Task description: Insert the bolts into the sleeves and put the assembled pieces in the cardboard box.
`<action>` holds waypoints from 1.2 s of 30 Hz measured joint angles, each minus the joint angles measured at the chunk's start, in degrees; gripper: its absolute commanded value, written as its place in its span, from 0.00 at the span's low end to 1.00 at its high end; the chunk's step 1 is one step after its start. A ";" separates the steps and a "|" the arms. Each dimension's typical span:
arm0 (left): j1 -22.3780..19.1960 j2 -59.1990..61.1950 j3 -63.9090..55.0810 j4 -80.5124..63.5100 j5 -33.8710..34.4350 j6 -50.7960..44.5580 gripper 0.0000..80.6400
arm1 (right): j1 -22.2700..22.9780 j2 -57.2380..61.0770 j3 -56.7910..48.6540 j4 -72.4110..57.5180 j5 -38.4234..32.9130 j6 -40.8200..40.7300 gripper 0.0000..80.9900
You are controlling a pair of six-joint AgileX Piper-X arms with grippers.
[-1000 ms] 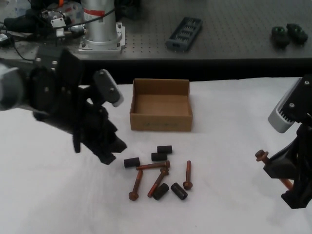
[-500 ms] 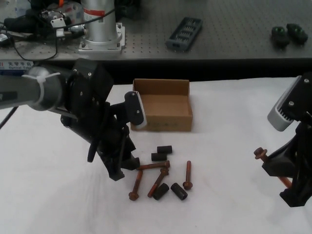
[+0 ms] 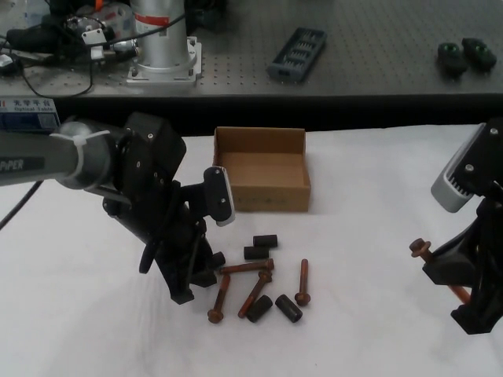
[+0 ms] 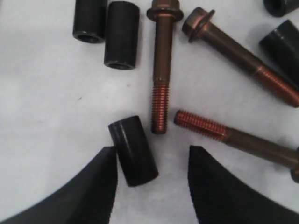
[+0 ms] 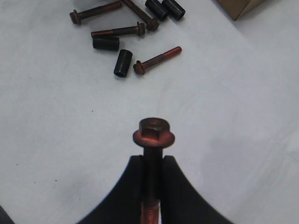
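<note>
My left gripper (image 4: 152, 182) is open and low over the white cloth, a black sleeve (image 4: 133, 151) lying between its fingers, close to one of them. Beside it lie copper bolts (image 4: 161, 70) and more black sleeves (image 4: 122, 35). In the high view the left gripper (image 3: 196, 283) stands at the left edge of the pile of bolts (image 3: 245, 268) and sleeves (image 3: 266, 240). My right gripper (image 5: 152, 186) is shut on a bolt (image 5: 153, 140), held head outward above the cloth at the right (image 3: 419, 249). The cardboard box (image 3: 259, 204) stands open behind the pile.
The white cloth (image 3: 369, 196) covers the bench around the pile. Behind it, a perforated table carries a metal post (image 3: 161, 35), a black tray (image 3: 297, 51) and dark parts (image 3: 468, 53). The box corner (image 5: 238, 5) lies beyond the pile in the right wrist view.
The left arm has swung right and down from the left side to the pile, bringing its open fingers around a sleeve. The right arm with its bolt has barely moved.
</note>
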 measured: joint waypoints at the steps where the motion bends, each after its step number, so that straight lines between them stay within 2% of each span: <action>1: 0.00 0.19 0.00 -0.31 -0.23 0.37 0.43 | 0.00 0.00 0.00 0.00 0.00 0.00 0.02; 13: 0.13 1.17 0.00 -2.95 -0.45 0.81 0.42 | -0.77 0.00 0.00 0.00 0.00 0.00 0.02; 23: -0.20 1.17 -0.14 -2.74 -3.42 0.81 0.03 | -2.02 0.00 0.00 0.00 -0.10 0.00 0.02; 24: -0.20 1.17 -0.14 -2.74 -3.44 0.81 0.01 | -2.02 0.00 0.00 0.00 -0.11 0.00 0.02; 33: -1.20 0.12 -0.25 -2.31 -9.80 0.64 0.01 | -2.02 0.00 0.00 0.00 -0.11 0.00 0.02; 36: -0.83 -1.95 -0.01 -1.12 -10.90 -2.54 0.01 | -2.02 0.00 0.00 0.00 -0.11 0.00 0.02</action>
